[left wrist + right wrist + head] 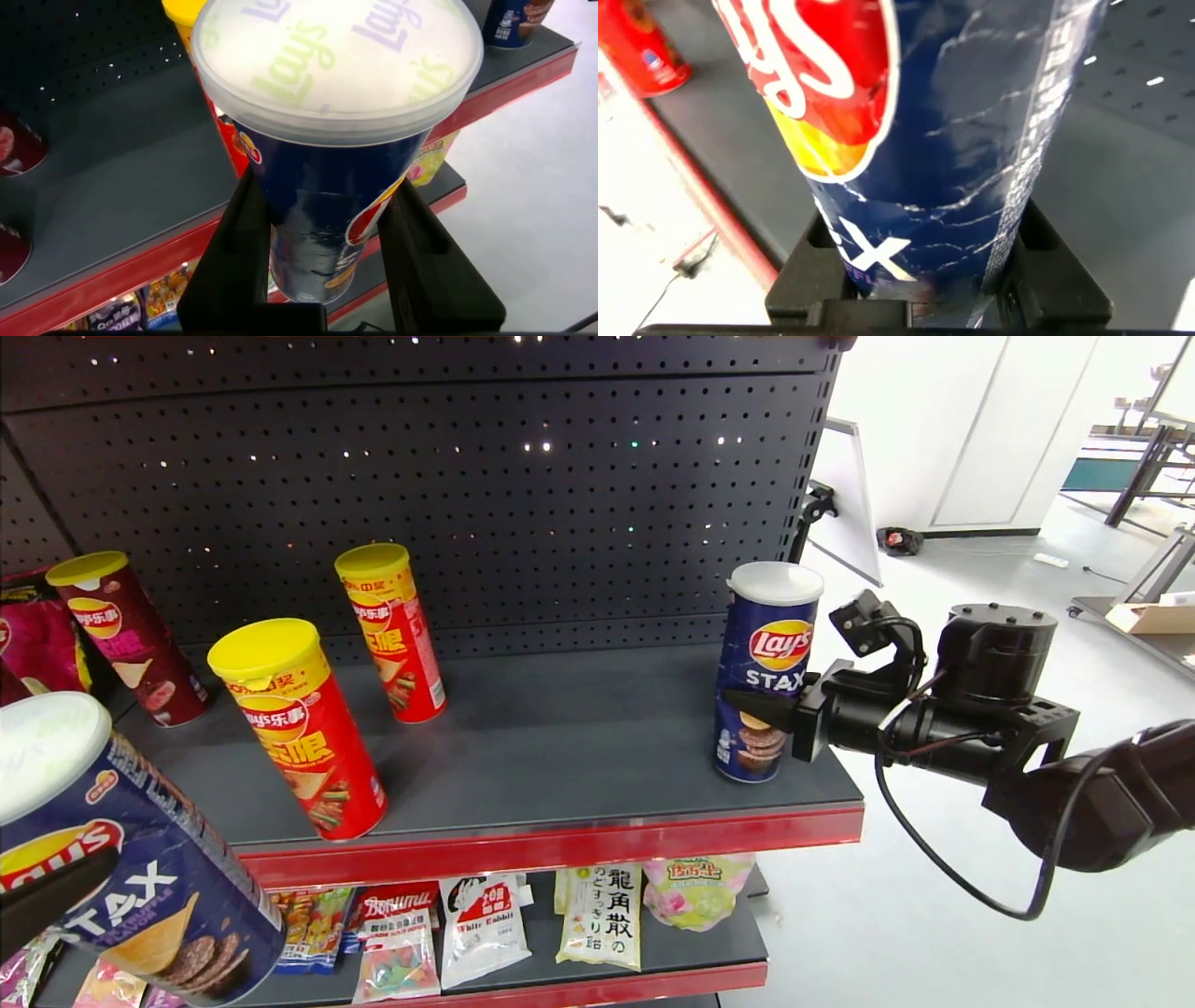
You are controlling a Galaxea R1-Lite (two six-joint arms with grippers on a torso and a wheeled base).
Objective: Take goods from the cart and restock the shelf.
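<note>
At the right end of the shelf (560, 747), your right gripper (747, 705) has its fingers clamped on a blue can (770, 653) — upright on the board. Your left gripper (327, 219) fingers grip a second blue can (336, 103) — tilted.

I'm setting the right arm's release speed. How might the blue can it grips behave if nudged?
Tall and narrow, the blue can probably tips easily, and the shelf's right end is close. Its round body would likely roll if toppled. Its glossy wrap may slip in the right gripper.
</note>
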